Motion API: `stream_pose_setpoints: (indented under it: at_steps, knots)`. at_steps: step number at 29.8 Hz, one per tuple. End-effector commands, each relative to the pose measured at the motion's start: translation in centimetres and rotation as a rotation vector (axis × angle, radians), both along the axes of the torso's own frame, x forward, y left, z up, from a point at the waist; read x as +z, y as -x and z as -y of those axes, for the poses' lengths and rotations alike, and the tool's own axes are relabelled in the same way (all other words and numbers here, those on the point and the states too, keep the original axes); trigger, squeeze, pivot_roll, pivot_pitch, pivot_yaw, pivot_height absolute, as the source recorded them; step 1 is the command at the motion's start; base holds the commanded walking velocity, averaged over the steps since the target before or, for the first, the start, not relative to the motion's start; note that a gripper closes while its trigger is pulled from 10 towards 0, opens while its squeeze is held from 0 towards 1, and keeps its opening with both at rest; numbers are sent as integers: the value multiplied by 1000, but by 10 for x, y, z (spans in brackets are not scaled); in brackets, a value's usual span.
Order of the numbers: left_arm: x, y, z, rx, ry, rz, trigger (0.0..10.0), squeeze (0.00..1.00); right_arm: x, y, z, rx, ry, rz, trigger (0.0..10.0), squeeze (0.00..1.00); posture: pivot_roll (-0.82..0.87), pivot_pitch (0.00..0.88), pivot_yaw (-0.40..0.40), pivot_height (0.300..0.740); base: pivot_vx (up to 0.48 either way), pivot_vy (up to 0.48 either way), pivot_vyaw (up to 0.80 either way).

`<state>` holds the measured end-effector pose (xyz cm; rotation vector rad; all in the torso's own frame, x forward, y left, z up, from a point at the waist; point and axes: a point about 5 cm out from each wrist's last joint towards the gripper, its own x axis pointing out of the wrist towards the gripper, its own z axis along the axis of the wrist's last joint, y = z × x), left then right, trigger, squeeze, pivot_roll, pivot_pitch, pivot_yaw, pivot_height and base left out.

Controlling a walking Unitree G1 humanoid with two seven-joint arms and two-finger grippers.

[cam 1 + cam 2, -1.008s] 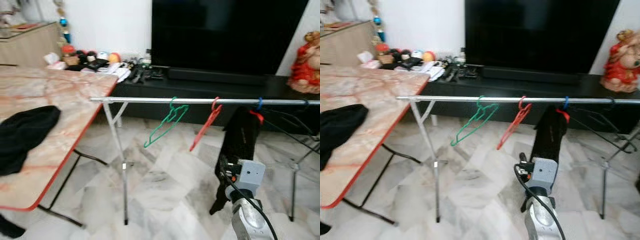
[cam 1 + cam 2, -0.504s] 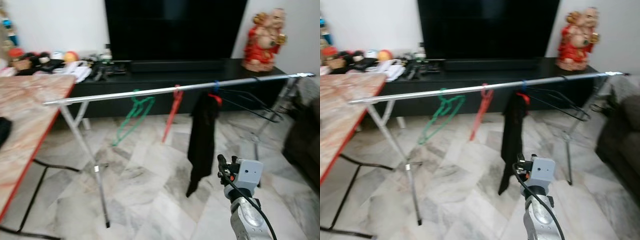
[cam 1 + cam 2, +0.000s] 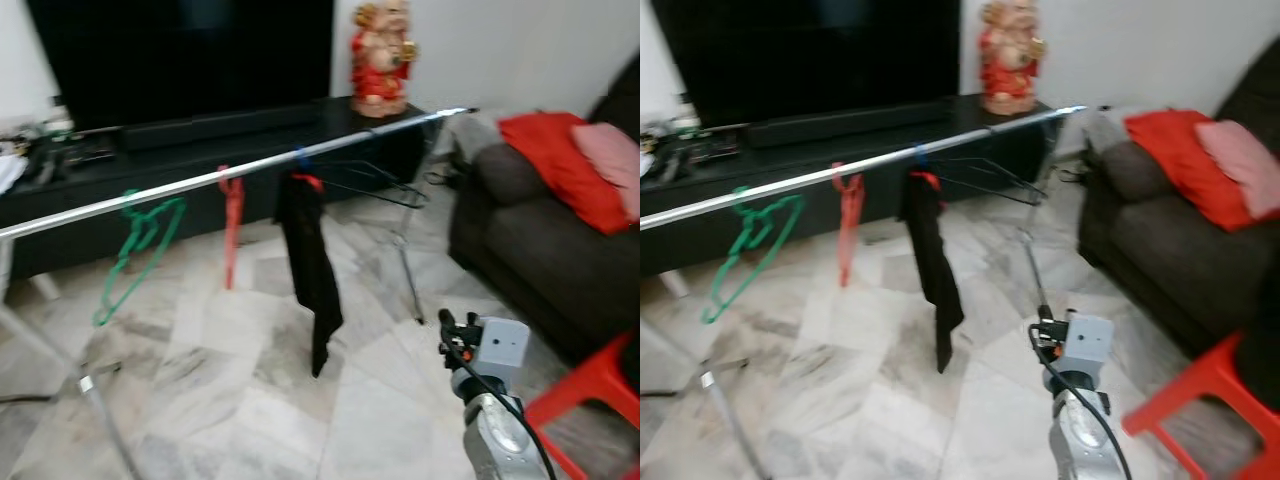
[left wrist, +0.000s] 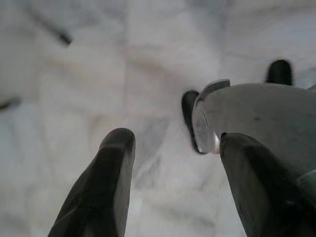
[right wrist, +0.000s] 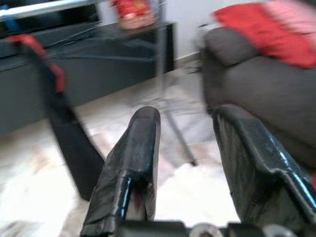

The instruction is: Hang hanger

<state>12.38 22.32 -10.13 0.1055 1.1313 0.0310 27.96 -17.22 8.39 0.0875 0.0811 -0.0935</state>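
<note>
Hangers hang on a silver rail (image 3: 200,183) well ahead and to the left of the right gripper (image 5: 190,148): a green hanger (image 3: 135,245), a red hanger (image 3: 231,225), and a black garment (image 3: 310,255) on a third. The right gripper is raised low in front, fingers apart and empty. Between it and the rail lies bare marble floor (image 3: 250,380). A dark sofa (image 3: 540,240) with red cushions and a red stool (image 3: 590,390) stand to its right. The left gripper (image 4: 173,182) points at the floor, fingers spread, empty.
</note>
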Motion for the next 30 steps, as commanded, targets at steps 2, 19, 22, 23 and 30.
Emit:
stream_pose_setpoints:
  at_steps: [2, 19, 22, 23, 30]
  knots:
    - [-1, 2, 0, 4, 1, -5, 10000, 0, 1, 0, -3, 2, -8, 1, 10000, 0, -12, 0, 3, 740, 0, 0, -734]
    - [3, -12, 4, 45, 19, 60, 10000, 0, 3, -1, -2, -12, -21, 25, 10000, 0, -5, 0, 0, 740, 0, 0, -648]
    - [5, -16, 5, 46, 21, 72, 10000, 0, 4, -1, -2, -12, -17, 27, 10000, 0, -6, 0, 0, 740, 0, 0, 0]
    - [5, -18, 6, 44, 21, 74, 10000, 0, 4, -1, -2, -13, -17, 26, 10000, 0, -6, 0, 0, 740, 259, 0, 0]
    - [7, -25, 8, 40, 32, 84, 10000, 0, 5, -1, 2, -27, -8, 35, 10000, 0, -9, 0, -7, 740, 344, 0, 0]
